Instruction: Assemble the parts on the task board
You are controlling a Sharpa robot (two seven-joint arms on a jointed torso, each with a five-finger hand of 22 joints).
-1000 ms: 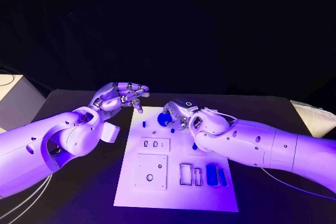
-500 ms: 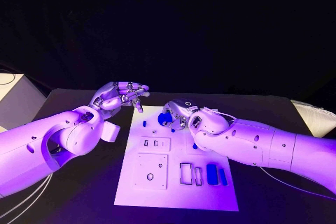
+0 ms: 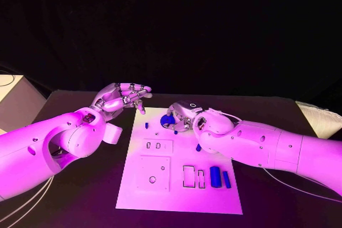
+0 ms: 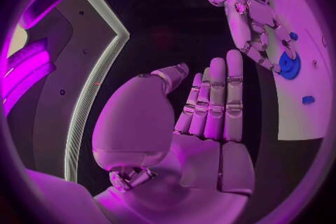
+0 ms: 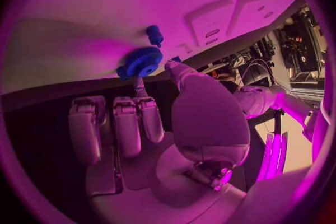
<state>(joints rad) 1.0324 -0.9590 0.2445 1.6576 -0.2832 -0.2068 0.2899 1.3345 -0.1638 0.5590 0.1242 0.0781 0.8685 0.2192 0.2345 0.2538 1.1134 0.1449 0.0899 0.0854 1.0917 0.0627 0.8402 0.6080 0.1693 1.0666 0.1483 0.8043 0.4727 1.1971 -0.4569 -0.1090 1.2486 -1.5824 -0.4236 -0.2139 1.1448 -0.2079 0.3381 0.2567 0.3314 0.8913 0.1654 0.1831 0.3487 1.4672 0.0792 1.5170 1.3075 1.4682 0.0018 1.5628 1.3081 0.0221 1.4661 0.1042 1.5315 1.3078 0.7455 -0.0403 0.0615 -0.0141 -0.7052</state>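
My right hand (image 3: pixel 187 117) sits over the far end of the task board (image 3: pixel 178 188), fingers closed around the blue gear (image 3: pixel 167 120) just below centre of the head view; to seat it well I should keep it level and lower it straight rather than tilt it. My left hand (image 3: pixel 122 97), upper left of centre beside the board's edge, holds nothing, fingers loosely curled. A small blue peg (image 5: pixel 154 35) just beside the gear could get knocked, and blue bars (image 3: pixel 219 177) lie lower right.
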